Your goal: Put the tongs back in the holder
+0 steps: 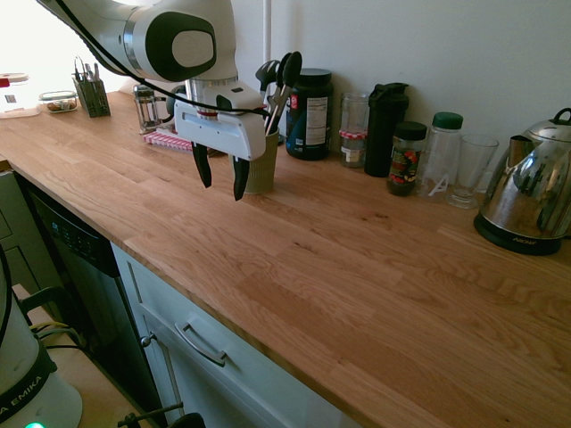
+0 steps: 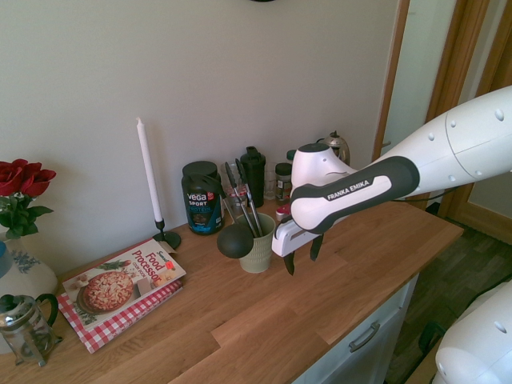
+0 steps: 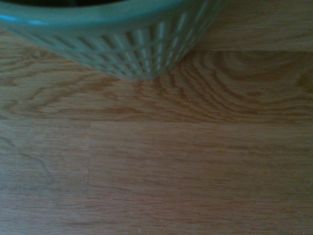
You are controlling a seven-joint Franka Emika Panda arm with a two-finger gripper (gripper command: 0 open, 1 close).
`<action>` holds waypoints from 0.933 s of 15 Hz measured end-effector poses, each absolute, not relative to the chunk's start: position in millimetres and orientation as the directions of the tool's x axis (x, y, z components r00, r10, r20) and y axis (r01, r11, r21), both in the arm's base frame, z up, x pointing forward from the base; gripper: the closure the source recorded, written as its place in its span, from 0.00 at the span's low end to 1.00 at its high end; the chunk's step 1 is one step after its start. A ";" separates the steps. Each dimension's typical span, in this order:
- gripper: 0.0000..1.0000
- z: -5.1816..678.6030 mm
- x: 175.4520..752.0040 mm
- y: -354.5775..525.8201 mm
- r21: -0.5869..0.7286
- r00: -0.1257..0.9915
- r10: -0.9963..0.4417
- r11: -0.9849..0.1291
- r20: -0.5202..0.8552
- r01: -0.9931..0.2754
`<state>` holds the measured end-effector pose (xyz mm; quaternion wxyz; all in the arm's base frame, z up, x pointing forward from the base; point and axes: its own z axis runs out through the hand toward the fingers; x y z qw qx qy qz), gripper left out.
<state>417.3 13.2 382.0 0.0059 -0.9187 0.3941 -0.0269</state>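
1. Tongs (image 2: 254, 212) are standing in the holder (image 2: 258, 258), black tips up, silver arms leaning a little toward the wall. Looks to me like the putting-back part hasn't started, and gripping the tongs and lifting them out is what's left.

2. Gripper (image 1: 221, 174) is right beside the cup on the room side, pointing down, jaws apart with nothing between them. Can't tell if it's touching the cup.

3. Biggest worry imo: a sideways swing toward the holder. A finger could clip the rim and tip the whole lot, since those long utensils make it top-heavy.

4. Next worry is the black ladle (image 2: 235, 240). Its round bowl hangs out past the rim, so anything brushing it could twist the bunch and drag the tongs round with it. I'd go up and away from the cup first.

5. If the cup did slide back, the dark supplement tub (image 2: 204, 200) is close behind it, so they might knock together.

6. Now the nice stuff: the cup is pale olive green, slightly tapered, with a smooth rounded lip over rows of little raised ribs. Ceramic, I'd guess.

7. Tongs are slim shiny metal, the ladle is smooth and dark, and the worktop (image 1: 357, 294) is warm wood in joined strips with swirly grain. Smooth enough for a bumped cup to skate, probably.
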 end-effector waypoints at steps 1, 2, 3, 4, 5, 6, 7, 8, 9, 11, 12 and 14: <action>0.00 380.0 417.6 13.1 -0.030 0.687 -0.725 -0.688 0.040 -0.725; 0.00 377.6 418.4 12.6 -0.029 0.684 -0.729 -0.685 0.032 -0.728; 0.00 380.8 421.6 10.4 -0.036 0.674 -0.738 -0.675 0.035 -0.737; 0.00 391.8 428.3 4.3 -0.053 0.653 -0.756 -0.655 0.046 -0.754; 0.00 407.0 436.0 -6.5 -0.069 0.626 -0.778 -0.629 0.054 -0.775; 0.00 423.1 444.6 -20.8 -0.088 0.586 -0.808 -0.590 0.060 -0.803; 0.00 437.9 453.9 -38.5 -0.107 0.535 -0.843 -0.539 0.065 -0.836; 0.00 448.9 462.1 -55.8 -0.122 0.478 -0.876 -0.482 0.065 -0.868; 0.00 456.8 469.6 -74.5 -0.130 0.419 -0.906 -0.423 0.059 -0.897; 0.00 466.3 479.7 -120.4 -0.153 0.297 -0.953 -0.302 0.053 -0.941; 0.00 467.6 483.2 -147.8 -0.162 0.243 -0.969 -0.248 0.052 -0.955; 0.00 458.6 492.0 -202.2 -0.182 0.154 -0.987 -0.160 0.041 -0.970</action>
